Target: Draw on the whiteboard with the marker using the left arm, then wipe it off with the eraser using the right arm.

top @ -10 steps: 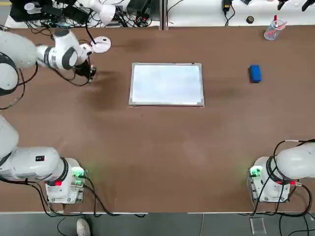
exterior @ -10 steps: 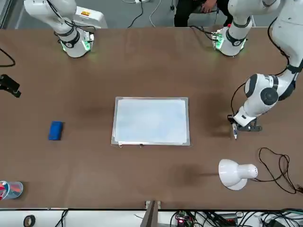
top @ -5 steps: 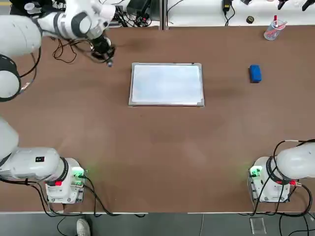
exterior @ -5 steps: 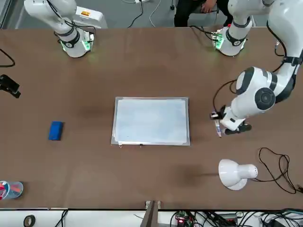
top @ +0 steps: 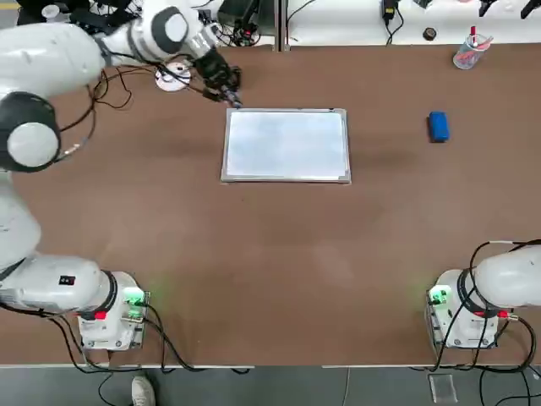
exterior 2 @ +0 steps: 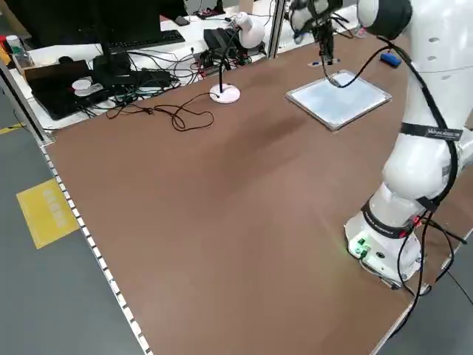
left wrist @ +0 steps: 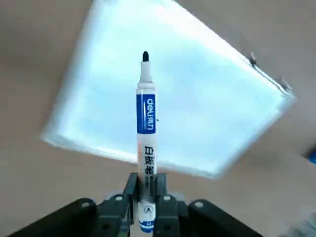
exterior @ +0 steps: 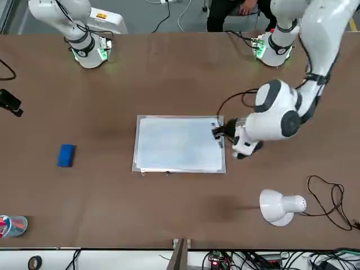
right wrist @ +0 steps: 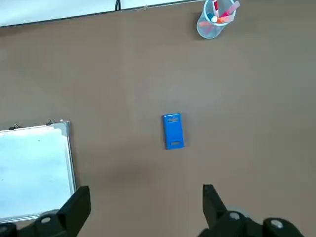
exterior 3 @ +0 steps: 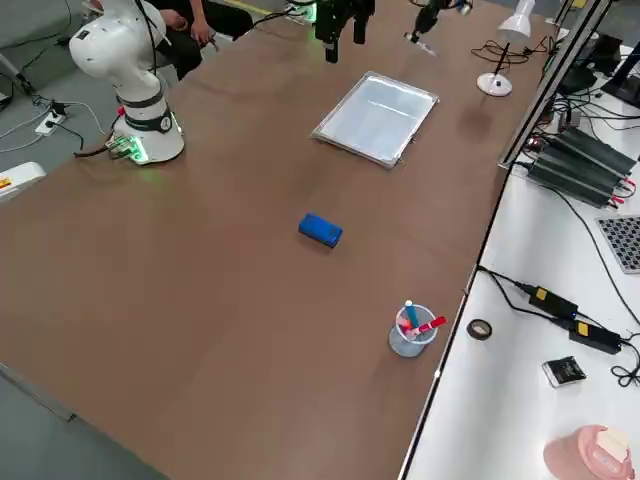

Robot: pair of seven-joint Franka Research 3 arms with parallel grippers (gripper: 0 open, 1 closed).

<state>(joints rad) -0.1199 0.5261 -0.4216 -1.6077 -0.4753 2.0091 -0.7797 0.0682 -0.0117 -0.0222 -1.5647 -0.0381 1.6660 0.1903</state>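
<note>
Now left gripper [left wrist: 146, 197] pinches marker [left wrist: 146, 133], uncapped tip over whiteboard [top: 287, 144] corner. Board blank: drawing not begun. Right gripper [right wrist: 143, 205] spread wide, parked high; eraser [top: 438, 127] untouched, well apart from board.

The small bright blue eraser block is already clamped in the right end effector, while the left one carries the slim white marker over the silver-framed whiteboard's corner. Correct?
Not quite. The small bright blue eraser block lies loose on the brown table, and the right end effector is open above it, as the right wrist view shows. The left end effector does carry the slim white marker over the silver-framed whiteboard's corner.
</note>
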